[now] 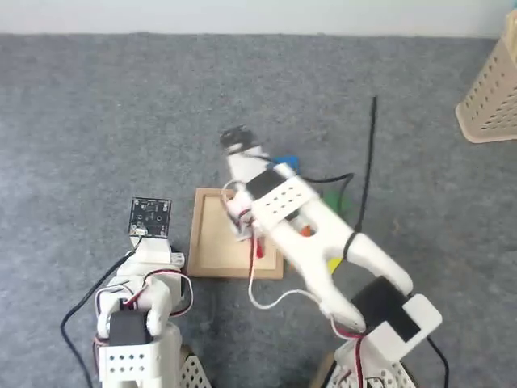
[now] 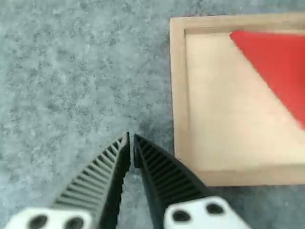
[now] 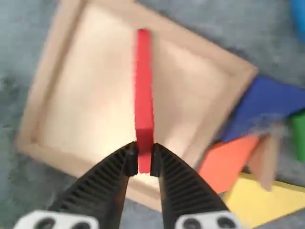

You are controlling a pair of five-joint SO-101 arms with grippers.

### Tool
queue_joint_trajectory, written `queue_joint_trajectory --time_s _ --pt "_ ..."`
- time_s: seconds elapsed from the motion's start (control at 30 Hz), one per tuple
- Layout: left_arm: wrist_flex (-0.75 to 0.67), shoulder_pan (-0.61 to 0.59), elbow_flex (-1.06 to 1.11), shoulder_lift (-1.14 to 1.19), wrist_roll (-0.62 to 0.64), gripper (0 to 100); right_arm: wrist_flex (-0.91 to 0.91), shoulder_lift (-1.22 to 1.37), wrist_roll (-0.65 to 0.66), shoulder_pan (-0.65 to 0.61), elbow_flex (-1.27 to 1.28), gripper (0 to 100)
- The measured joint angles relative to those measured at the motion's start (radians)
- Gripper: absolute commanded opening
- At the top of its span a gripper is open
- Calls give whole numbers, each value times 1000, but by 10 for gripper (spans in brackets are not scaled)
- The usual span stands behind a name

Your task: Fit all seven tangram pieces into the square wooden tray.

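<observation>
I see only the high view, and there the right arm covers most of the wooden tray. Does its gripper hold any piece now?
Observer: Yes. The right gripper is shut on a red piece, held edge-on over the tray.
Operator: Thank you. Which pieces lie hidden under the arm, outside the tray?
Observer: A blue piece, an orange piece and a yellow piece lie on the carpet beside one corner of the tray.
Operator: And the left gripper? I see only the back of that arm.
Observer: The left gripper is shut on nothing, over the carpet just outside the tray's rim.
</observation>
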Motion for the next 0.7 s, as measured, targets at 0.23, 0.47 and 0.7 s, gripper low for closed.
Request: queue_joint_trajectory --time_s 0.23,0.47,0.7 --pt "0 -2 0 0 0 17 9 -2 28 71 2 214" --pt "0 0 0 0 0 17 -61 -2 34 71 71 55" --pt "0 -2 0 0 0 17 -184 -2 34 71 138 17"
